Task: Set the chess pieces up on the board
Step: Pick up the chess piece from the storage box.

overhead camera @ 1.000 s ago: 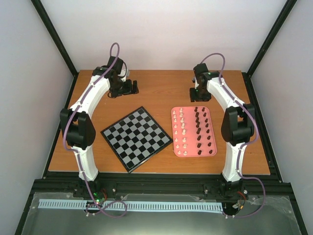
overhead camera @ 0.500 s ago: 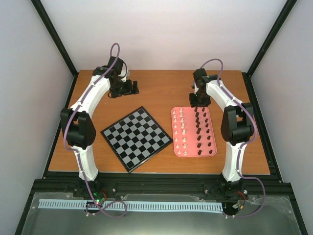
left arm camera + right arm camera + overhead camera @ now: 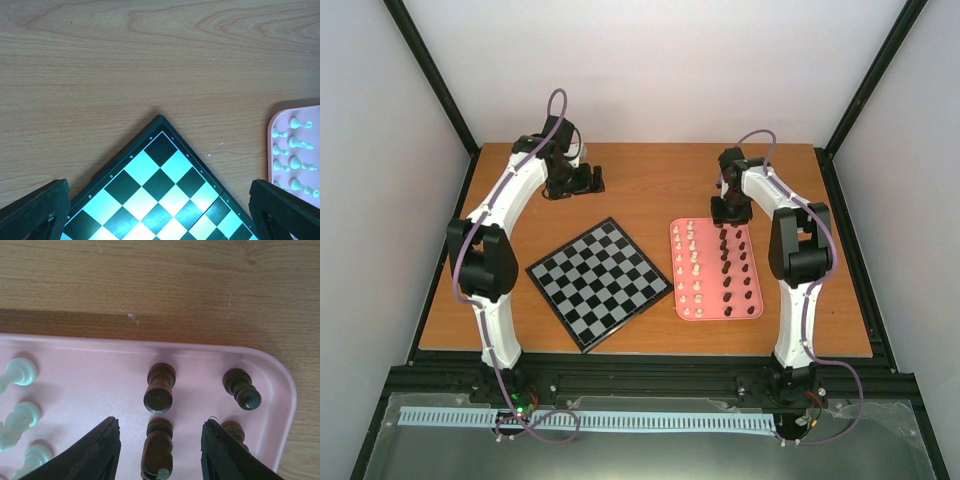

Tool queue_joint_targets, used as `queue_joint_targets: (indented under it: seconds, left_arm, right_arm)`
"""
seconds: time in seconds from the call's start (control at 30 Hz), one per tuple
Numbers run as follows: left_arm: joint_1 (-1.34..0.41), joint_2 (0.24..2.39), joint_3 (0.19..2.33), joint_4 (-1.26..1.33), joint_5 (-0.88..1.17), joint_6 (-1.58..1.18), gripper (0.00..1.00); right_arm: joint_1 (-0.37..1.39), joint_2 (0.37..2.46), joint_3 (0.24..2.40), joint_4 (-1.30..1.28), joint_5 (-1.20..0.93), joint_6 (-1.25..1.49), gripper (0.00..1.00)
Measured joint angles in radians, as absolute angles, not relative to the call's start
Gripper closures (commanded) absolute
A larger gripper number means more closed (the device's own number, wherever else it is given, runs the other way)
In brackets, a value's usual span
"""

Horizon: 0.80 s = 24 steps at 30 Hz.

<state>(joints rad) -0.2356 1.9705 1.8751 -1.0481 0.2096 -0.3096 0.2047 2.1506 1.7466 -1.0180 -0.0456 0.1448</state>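
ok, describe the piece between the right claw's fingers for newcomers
Find the pink tray right of the board. In its dark column beside the white pieces, take the second piece from the far rim: the one flanked by the right claw.

A table [image 3: 650, 180] of orange-brown wood grain, smooth and matt, with fine streaks and a few small scuffs; the board [image 3: 165, 185] looks smooth and glossy, its pale squares catching the light inside a thin dark rim; a pink tray [image 3: 90, 347] of smooth plastic with a soft satin sheen; dark chess pieces [image 3: 159, 388] look like turned, polished brown wood; cream-white chess pieces [image 3: 19, 372] look smooth and faintly shiny, like plastic; right gripper fingers [image 3: 100, 452] are black, matt and slightly grainy; the arms [image 3: 510, 190] wear glossy white shells with black joints; the frame [image 3: 439, 90] around the table looks like matt black metal.
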Motion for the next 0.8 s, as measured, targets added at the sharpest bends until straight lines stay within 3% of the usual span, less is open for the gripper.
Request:
queue_joint_targets:
  seconds: [0.4,0.57,0.8]
  left_arm:
    - [-0.236,1.986,1.881,-1.048,0.211,-0.31,0.0]
    - [-0.236,1.994,1.881,-1.048,0.211,-0.31,0.0]
    - [-0.236,1.998,1.885,-1.048,0.214,-0.31,0.0]
  right_arm:
    - [0.205,2.194,1.772,-0.995,-0.049,0.132,0.62]
    - [0.205,2.195,1.779,-0.987,-0.046,0.131,0.7]
    - [0.205,2.196,1.782,-0.982,-0.041,0.128,0.71]
